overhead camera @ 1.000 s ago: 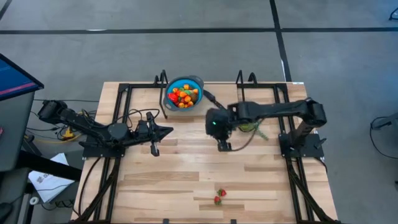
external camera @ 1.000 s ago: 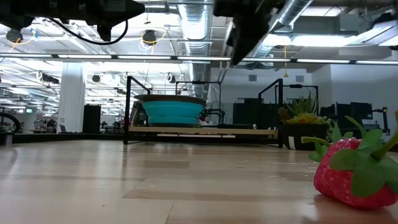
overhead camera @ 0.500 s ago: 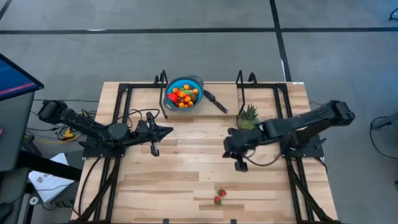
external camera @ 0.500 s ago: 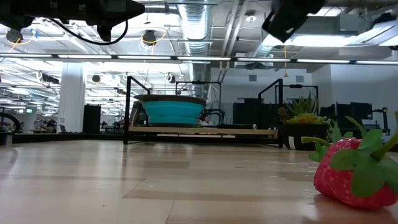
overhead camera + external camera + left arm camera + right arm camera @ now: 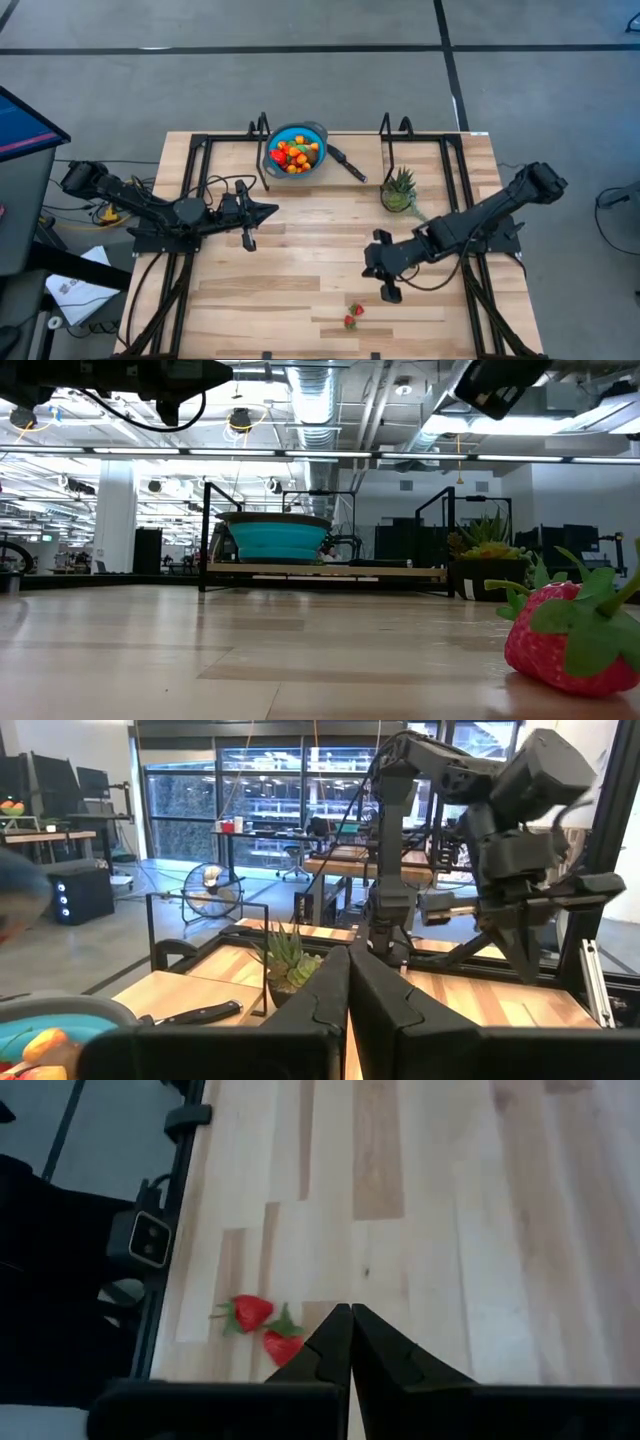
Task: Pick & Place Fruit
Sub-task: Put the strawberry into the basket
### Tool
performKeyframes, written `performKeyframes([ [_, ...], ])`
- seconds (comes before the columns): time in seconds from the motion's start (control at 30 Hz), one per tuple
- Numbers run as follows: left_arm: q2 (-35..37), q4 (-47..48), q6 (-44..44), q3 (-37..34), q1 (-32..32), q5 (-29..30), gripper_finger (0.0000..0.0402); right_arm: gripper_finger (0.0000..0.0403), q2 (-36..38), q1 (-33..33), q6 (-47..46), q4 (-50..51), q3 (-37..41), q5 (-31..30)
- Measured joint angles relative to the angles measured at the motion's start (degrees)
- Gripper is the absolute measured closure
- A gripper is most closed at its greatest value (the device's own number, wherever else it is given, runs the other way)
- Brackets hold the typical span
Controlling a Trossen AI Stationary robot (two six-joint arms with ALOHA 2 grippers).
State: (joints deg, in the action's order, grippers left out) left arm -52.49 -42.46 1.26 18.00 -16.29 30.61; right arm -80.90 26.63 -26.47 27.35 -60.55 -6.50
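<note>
Two red strawberries lie side by side on the wooden table near its near edge; they also show in the right wrist view, and one looms large in the low view. Several more toy fruits fill the blue bowl at the far edge. My right gripper hangs shut above the table, slanting down, a little to the far right of the strawberries, with nothing between its fingers. My left gripper waits shut at the table's left, about level.
A spiky green plant-like thing stands right of the bowl, with a black handle lying between them. Black metal frames run along both sides of the table. Bare wood lies between the arms.
My right gripper has swung from beside the bowl toward the table's near edge and the strawberries, rolling as it went. The plant-like thing, hidden under the arm before, now shows. The strawberries and the bowl have stayed put.
</note>
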Motion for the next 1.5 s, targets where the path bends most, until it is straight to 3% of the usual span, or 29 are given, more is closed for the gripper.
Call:
performKeyframes([
  [1.5, 0.0, -0.1, 0.0, 0.0, 0.0, 0.0, 0.04, 0.0402, -0.9, 0.9, 2.9, 2.6, 0.0, 0.5],
])
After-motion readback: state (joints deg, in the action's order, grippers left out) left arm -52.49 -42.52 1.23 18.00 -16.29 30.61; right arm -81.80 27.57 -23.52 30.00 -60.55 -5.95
